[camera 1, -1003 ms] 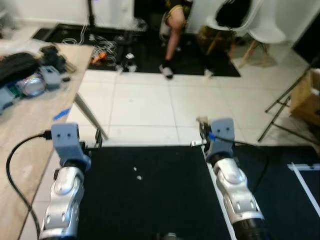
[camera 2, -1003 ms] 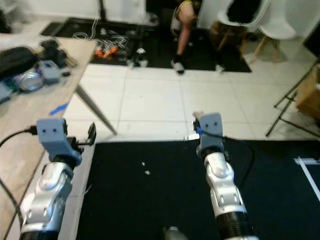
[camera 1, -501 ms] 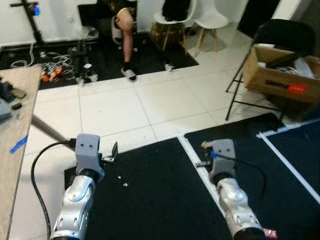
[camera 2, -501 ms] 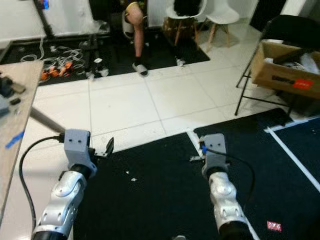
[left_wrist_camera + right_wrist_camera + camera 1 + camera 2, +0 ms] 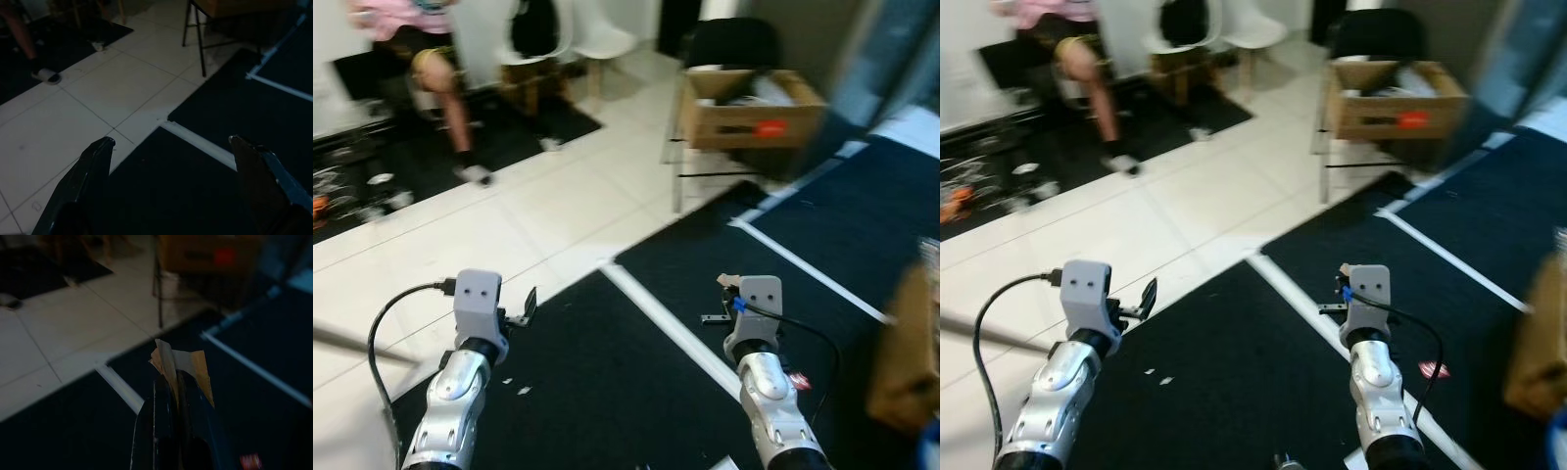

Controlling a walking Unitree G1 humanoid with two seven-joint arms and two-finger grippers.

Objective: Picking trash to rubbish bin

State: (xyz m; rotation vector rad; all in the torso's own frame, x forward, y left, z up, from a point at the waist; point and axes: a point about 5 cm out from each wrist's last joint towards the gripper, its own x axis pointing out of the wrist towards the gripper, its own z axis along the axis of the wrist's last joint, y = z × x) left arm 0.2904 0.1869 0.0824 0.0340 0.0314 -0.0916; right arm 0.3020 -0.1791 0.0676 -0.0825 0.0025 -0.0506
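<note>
White tile floor [image 5: 558, 211] met black mats [image 5: 626, 392]; a cardboard box [image 5: 749, 108] sat upper right. Right end effector [image 5: 168, 377] pinched a light, flimsy paper scrap [image 5: 178, 363] mid-frame; left end effector [image 5: 171, 147] was spread, empty.

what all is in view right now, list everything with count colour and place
paper scrap: 1, tan, pinched in the right end effector
red wrapper: 1, red, on the black mat beside the right arm
cardboard box: 1, brown with red label, on a black folding chair, far right
white chairs: 2, far middle
person: 1, seated, far left
left end effector: 1, black, open over the mat edge
right end effector: 1, black, shut on the scrap
</note>
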